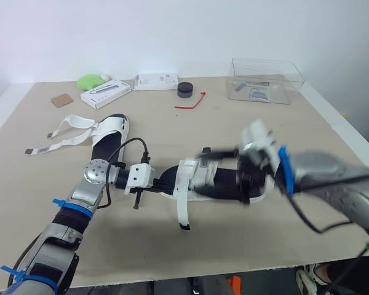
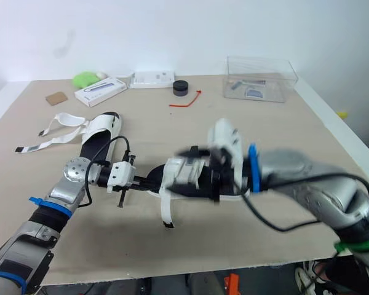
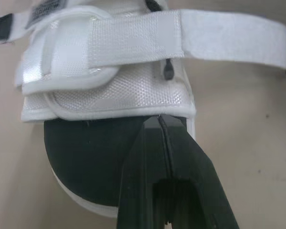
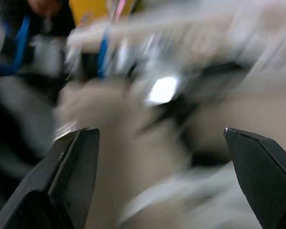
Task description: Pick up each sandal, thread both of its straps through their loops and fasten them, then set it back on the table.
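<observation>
While the left hand (image 3: 161,118) is clenched over the black-soled, white-mesh sandal (image 3: 109,90), the right hand (image 4: 157,132) gapes wide.

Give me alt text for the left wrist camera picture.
The left gripper, shut, points at the black footbed of a white sandal, with the tan table behind it. A white strap runs across its mesh upper.

Left arm (image 1: 67,221): reaches forward from the lower left, wrist turned inward.
Left gripper (image 3: 162,119): fingers pressed together.
Right arm (image 1: 332,178): stretches in from the right.
Right gripper (image 4: 159,133): fingers spread wide apart.
</observation>
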